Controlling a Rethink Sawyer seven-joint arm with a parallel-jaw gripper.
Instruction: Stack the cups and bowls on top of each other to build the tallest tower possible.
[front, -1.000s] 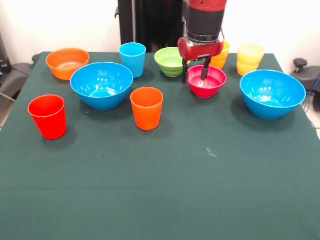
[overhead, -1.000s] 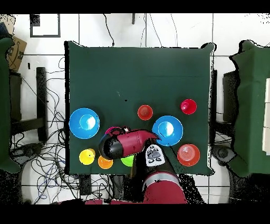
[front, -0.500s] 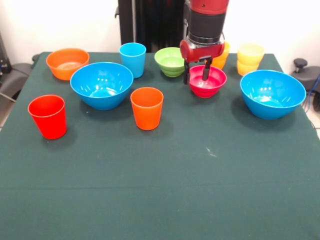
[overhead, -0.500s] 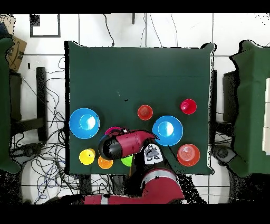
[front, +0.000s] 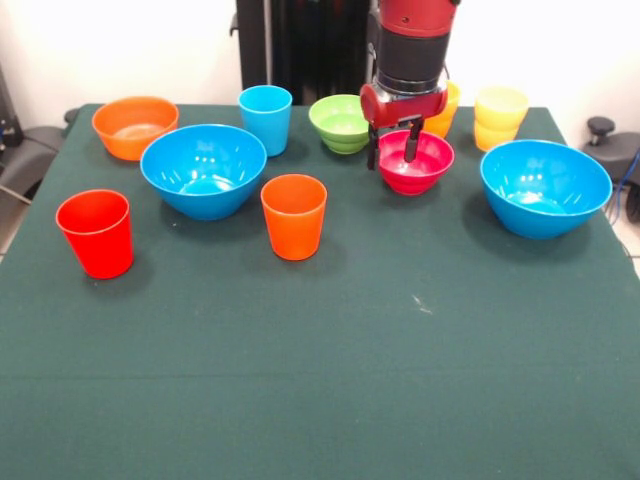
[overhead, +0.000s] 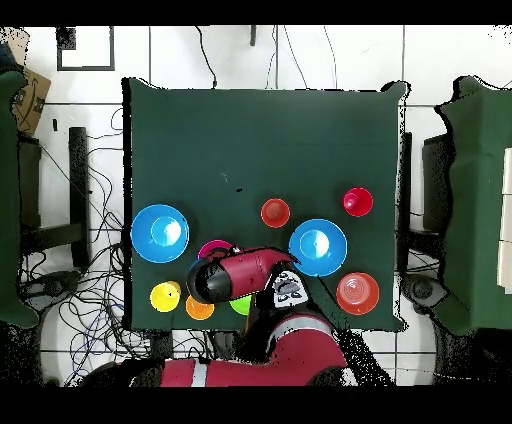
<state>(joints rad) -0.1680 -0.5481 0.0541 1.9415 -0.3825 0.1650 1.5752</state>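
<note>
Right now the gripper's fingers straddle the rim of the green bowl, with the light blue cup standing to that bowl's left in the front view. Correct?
Not quite: the gripper straddles the rim of the pink-red bowl, not the green bowl. One finger is outside the rim and one inside, as the front view shows. The light blue cup does stand left of the green bowl.

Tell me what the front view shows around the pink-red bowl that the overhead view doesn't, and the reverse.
Front only: the gripper with its two dark fingers straddling the near-left rim of the pink-red bowl, one inside and one outside, and the yellow-orange cup behind the arm. Overhead only: the arm covers most of that bowl, leaving just a pink sliver, and the floor cables around the table show. Both: the two large blue bowls, the orange cup and red cup standing separately, nothing stacked on the pink-red bowl.
</note>
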